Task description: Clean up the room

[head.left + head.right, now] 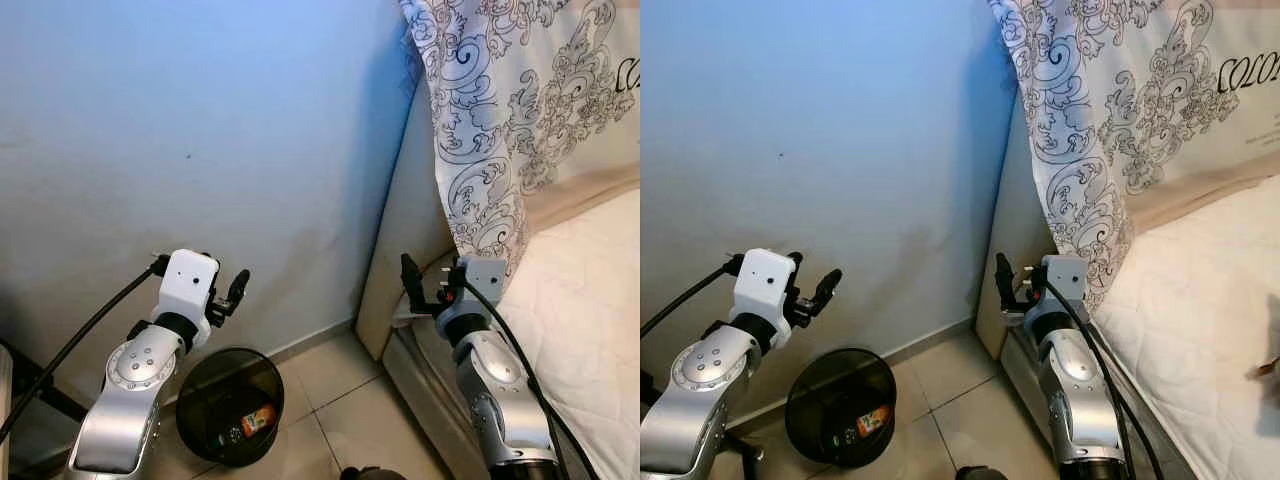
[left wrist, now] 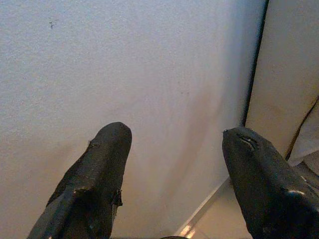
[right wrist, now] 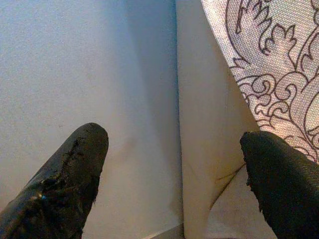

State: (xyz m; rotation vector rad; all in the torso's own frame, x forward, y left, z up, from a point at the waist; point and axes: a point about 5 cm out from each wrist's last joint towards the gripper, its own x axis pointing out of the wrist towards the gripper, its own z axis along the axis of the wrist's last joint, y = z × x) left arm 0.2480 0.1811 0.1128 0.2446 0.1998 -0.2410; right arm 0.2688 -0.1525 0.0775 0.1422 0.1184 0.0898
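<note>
Your two arms were raised near the wall, both empty.
The left gripper and right gripper stood apart; the bin below held a small, probably light bottle, best gripped around its body.

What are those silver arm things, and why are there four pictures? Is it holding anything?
They are the two arms of a walking robot that tidies rooms. The two wide pictures come from cameras in its head, like two eyes, looking down in front of it. You see its left gripper and right gripper, each with two long black fingers, raised toward a pale wall.

The two close-up pictures come from small cameras on its wrists, looking along the fingers. Both grippers are open and hold nothing.

On the tiled floor below the left arm stands a round black bin with some rubbish in it. On the right is a bed with a white quilted cover, and a patterned cloth hangs over its end.
</note>
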